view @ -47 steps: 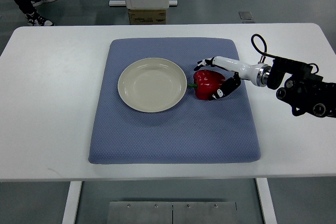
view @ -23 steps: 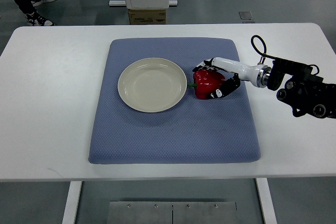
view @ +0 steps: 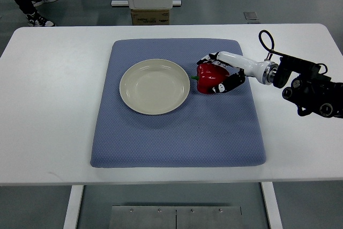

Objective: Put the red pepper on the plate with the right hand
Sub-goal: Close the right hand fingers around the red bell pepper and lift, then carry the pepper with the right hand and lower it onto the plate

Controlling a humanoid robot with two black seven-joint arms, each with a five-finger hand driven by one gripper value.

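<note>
A red pepper [view: 208, 75] with a green stem is held just above the blue mat, just right of the cream plate [view: 154, 86]. My right hand [view: 217, 74] comes in from the right edge and its fingers are curled around the pepper, one above it and others below and to the right. The pepper's stem end points at the plate's right rim and nearly touches it. The plate holds nothing. The left arm does not show.
The blue mat [view: 177, 132] lies on a white table [view: 53, 105]. A cardboard box [view: 150, 16] and a white stand sit beyond the far edge. A person's legs and shoes [view: 32, 4] show at the top left.
My right hand has closed around the pepper and carried it slightly up and toward the plate. The plate has shifted a touch left.
</note>
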